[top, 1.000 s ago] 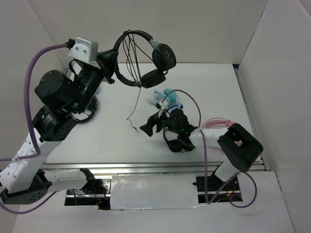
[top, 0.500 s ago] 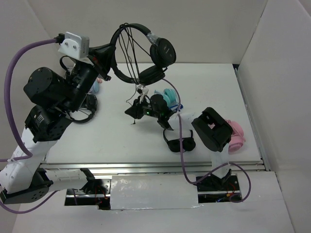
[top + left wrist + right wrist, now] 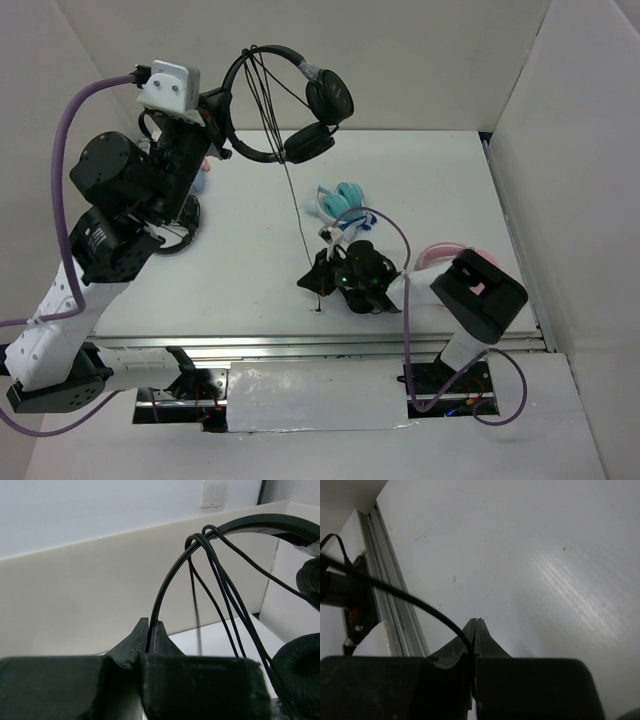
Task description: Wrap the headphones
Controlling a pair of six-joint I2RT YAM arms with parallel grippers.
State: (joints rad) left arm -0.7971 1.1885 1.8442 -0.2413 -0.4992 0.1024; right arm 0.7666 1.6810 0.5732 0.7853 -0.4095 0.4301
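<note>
At the left edge of the table (image 3: 240, 290), a second black pair (image 3: 172, 228) is seen lying flat, largely covered by the left arm above it. Over the far left corner the left gripper (image 3: 224, 118) is held high. Its fingers are pressed together on the thin headband of the headphones (image 3: 290, 105), so the set is carried clear of the table with both earcups toward the right. Several loops of the cable (image 3: 298, 215) are draped over the headband. From them one strand runs straight down across the middle of the table. A teal-and-white pair (image 3: 340, 198) is found just right of that strand, apart from it. Toward the near edge the strand is pinched between the closed fingers of the right gripper (image 3: 314, 282), which is held low over the table. Near the right edge a pink object (image 3: 440, 252) is partly covered by the right arm.
</note>
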